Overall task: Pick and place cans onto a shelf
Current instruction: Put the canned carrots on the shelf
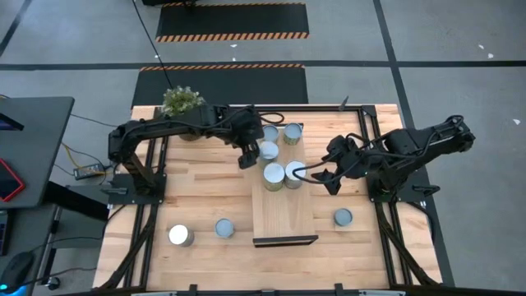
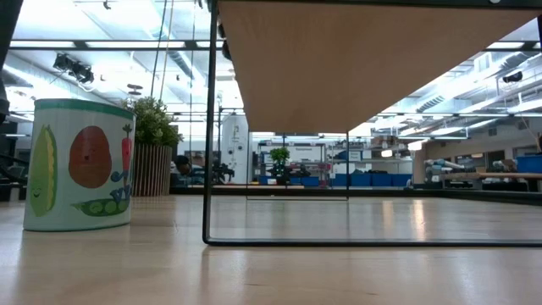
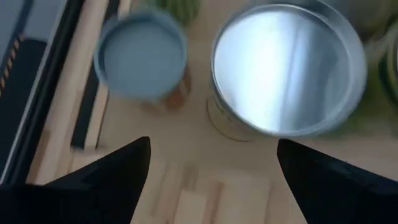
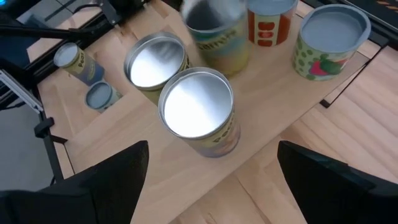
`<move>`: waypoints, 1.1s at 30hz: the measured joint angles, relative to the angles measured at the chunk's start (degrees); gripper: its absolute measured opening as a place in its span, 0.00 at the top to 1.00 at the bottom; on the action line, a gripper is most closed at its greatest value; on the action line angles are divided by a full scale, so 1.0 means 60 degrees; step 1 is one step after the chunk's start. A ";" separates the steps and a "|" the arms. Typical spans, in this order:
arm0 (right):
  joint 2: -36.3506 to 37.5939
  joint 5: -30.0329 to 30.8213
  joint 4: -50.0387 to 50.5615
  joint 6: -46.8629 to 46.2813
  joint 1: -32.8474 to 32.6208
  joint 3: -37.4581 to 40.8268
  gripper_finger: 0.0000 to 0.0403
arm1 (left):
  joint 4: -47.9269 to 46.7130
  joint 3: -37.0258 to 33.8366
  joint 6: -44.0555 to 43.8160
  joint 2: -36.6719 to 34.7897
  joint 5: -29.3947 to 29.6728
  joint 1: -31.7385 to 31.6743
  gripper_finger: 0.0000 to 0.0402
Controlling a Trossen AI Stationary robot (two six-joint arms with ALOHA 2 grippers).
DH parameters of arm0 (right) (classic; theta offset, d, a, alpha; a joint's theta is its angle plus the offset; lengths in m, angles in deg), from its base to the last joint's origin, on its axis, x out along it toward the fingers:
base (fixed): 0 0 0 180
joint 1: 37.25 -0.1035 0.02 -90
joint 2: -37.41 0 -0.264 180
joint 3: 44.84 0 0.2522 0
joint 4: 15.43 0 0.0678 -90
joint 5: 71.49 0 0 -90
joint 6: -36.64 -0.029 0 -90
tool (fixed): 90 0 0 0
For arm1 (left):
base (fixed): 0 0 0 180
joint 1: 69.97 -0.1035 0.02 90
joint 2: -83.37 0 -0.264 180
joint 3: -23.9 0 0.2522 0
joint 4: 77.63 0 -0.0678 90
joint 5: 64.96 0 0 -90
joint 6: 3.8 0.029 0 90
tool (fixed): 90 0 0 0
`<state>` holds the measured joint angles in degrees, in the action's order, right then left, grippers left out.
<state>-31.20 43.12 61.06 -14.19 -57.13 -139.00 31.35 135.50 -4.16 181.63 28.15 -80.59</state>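
Five short round metal cans (image 1: 274, 175) stood on the raised light-wood shelf (image 1: 283, 215); three sat on the plank tabletop (image 1: 197, 182) — both the left gripper (image 1: 249, 156) and right gripper (image 1: 322, 178) hovered open, empty.

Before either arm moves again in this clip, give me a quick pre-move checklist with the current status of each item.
1. Left gripper jaws open, nothing held: ok.
2. Right gripper jaws open, nothing held: ok.
3. Cans on the shelf upright: five there, all standing: ok.
4. Free room on the shelf for more cans: its near half is bare: ok.
5. Cans left on the table accounted for: three, white-topped can, grey-blue can, can at right: ok.
6. Contact between the right gripper and the nearest can: none.
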 joint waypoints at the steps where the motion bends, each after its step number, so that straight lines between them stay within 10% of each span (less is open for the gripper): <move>1: 0.0007 -0.0002 0.0006 0.0000 0.0000 0.0000 0.10 | 0.0138 0.0000 -0.0006 0.0032 0.0019 0.0001 0.11; 33: 0.0213 0.0359 0.0424 -0.0466 0.0047 0.0000 0.10 | 0.2716 -0.0001 0.1002 0.0486 0.1075 0.0301 0.11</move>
<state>-29.92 45.28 63.60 -16.99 -56.84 -139.00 47.65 135.49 1.85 184.55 34.61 -78.78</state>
